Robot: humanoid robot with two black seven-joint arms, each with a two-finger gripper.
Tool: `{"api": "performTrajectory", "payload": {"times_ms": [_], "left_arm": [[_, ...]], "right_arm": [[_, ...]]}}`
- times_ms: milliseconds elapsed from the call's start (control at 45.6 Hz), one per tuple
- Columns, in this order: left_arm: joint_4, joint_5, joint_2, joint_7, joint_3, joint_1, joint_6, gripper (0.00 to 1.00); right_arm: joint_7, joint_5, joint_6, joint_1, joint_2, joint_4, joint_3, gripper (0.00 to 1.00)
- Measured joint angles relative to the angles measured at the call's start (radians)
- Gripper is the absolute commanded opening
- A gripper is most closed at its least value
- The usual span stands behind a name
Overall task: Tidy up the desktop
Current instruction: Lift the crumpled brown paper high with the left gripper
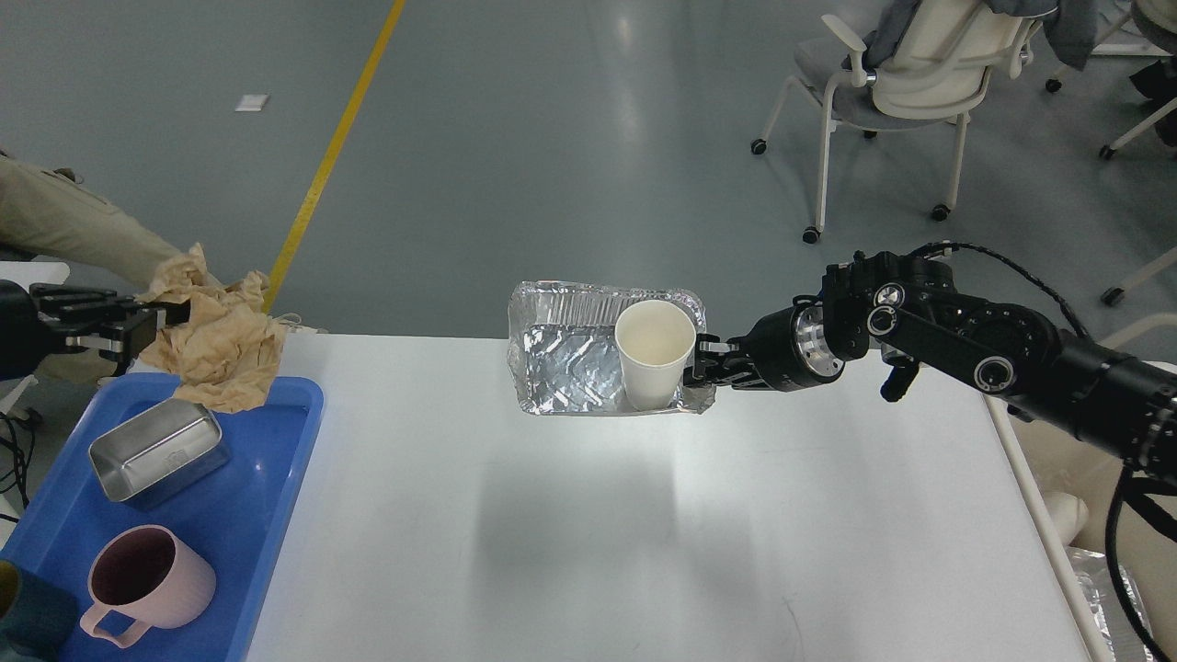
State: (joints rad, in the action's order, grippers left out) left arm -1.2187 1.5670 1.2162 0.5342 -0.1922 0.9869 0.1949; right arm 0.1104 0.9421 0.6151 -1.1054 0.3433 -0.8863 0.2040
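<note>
The white desktop (644,533) fills the lower middle of the head view. My left gripper (152,317) is at the far left, above the blue tray's back corner, shut on a crumpled brown paper (221,345) that hangs in the air. My right gripper (703,368) is shut on the right rim of a foil tray (561,363), held above the desktop's far edge. A white paper cup (653,363) stands upright inside the foil tray at its right end.
A blue tray (267,496) lies on the desktop's left side with a steel box (156,450) and a pink mug (147,584). A teal object (32,621) sits at the lower left corner. A wheeled chair (910,83) stands far right; a person's leg (74,225) is at the left.
</note>
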Motion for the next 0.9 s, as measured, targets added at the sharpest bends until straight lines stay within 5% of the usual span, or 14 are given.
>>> {"api": "performTrajectory", "payload": {"times_ms": [482, 899], "left_arm": [[0.009, -0.040, -0.135, -0.012, -0.179, 0.265, 0.275, 0.05], [0.085, 0.075, -0.422, -0.028, -0.138, 0.443, 0.362, 0.06]], "right_arm": [[0.000, 0.001, -0.002, -0.010, -0.001, 0.000, 0.000, 0.00], [0.000, 0.001, -0.003, -0.011, -0.003, -0.002, 0.004, 0.00]]}}
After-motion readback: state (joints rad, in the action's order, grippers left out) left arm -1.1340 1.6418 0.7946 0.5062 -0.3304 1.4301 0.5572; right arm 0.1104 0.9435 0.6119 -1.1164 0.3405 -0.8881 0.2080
